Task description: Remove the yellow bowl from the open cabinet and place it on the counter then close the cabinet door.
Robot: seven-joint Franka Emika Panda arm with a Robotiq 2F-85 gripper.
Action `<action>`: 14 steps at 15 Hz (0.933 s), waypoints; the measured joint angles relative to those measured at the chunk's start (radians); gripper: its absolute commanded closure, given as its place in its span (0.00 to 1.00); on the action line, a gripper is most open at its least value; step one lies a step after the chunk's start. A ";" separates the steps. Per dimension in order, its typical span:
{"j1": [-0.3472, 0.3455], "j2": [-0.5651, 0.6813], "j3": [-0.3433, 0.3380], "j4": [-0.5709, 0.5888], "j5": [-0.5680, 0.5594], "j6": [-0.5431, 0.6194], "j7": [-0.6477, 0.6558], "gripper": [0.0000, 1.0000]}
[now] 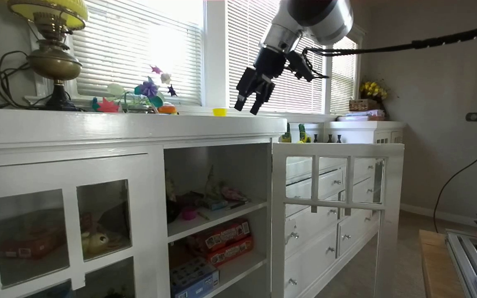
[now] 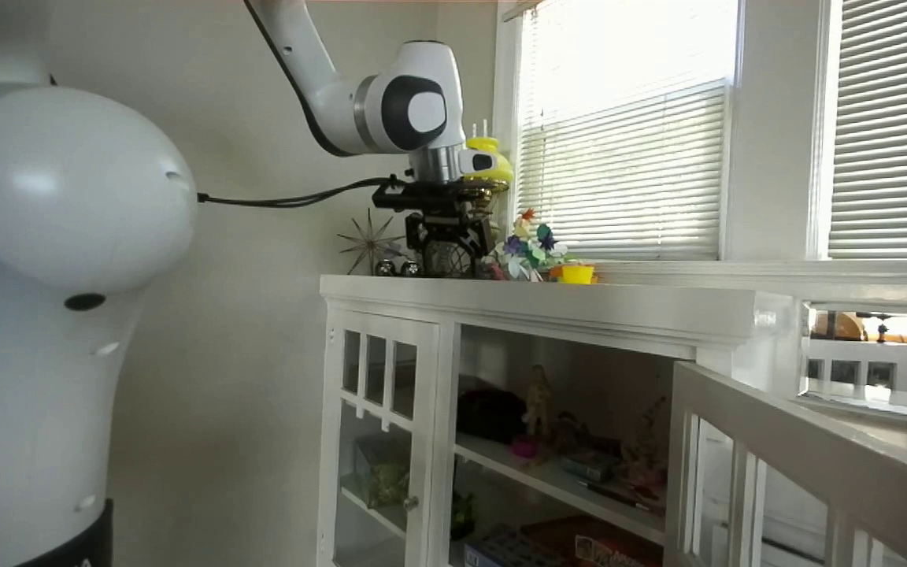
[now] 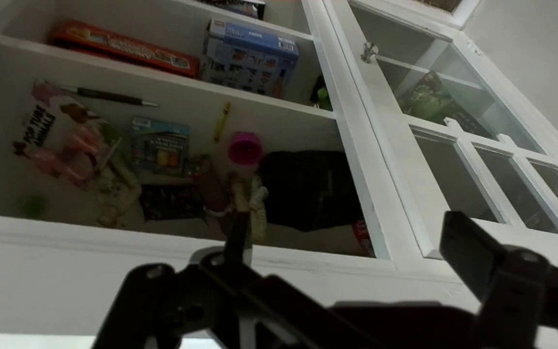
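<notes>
Hovering near the counter (image 1: 147, 127), empty end effector (image 1: 247, 107), jaws wide apart.

This is a room in a home. A white counter (image 1: 139, 128) runs below windows (image 1: 213, 54) hung with slatted blinds (image 1: 131, 54), and on it, in an exterior view, stand a yellow-shaded brass lamp (image 1: 54, 64) at the left and a colourful flower ornament (image 1: 149, 88). The cabinet (image 1: 244, 165) underneath holds red boxes (image 1: 226, 234), a blue box (image 1: 195, 275) and, in the wrist view, a toy pack (image 3: 46, 128) lettered "POP TUBE ANIMALS" beside a pen (image 3: 109, 96). To the right are white drawers (image 1: 311, 265) with small knobs (image 1: 292, 282). At the far end, yellow flowers (image 1: 374, 90) stand near a basket (image 1: 362, 104), and a skirting board (image 1: 437, 214) edges the plain wall (image 1: 420, 91).
</notes>
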State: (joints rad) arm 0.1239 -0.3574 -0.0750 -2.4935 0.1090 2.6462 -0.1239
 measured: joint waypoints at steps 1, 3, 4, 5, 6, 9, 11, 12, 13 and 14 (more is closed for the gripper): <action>-0.022 -0.029 0.005 -0.029 0.000 -0.015 0.010 0.00; -0.065 -0.093 0.013 -0.084 -0.007 -0.053 0.029 0.00; -0.089 -0.128 0.016 -0.109 -0.015 -0.077 0.041 0.00; -0.116 -0.161 0.020 -0.133 -0.031 -0.104 0.053 0.00; -0.143 -0.193 0.022 -0.154 -0.046 -0.132 0.061 0.00; -0.229 -0.274 0.022 -0.204 -0.103 -0.219 0.075 0.00; -0.289 -0.312 0.017 -0.228 -0.142 -0.262 0.078 0.00; -0.316 -0.326 0.011 -0.239 -0.159 -0.277 0.078 0.00; -0.341 -0.337 0.003 -0.249 -0.180 -0.292 0.077 0.00; -0.363 -0.341 -0.008 -0.254 -0.204 -0.308 0.072 0.00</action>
State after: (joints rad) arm -0.2395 -0.6987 -0.0830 -2.7471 -0.0949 2.3382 -0.0517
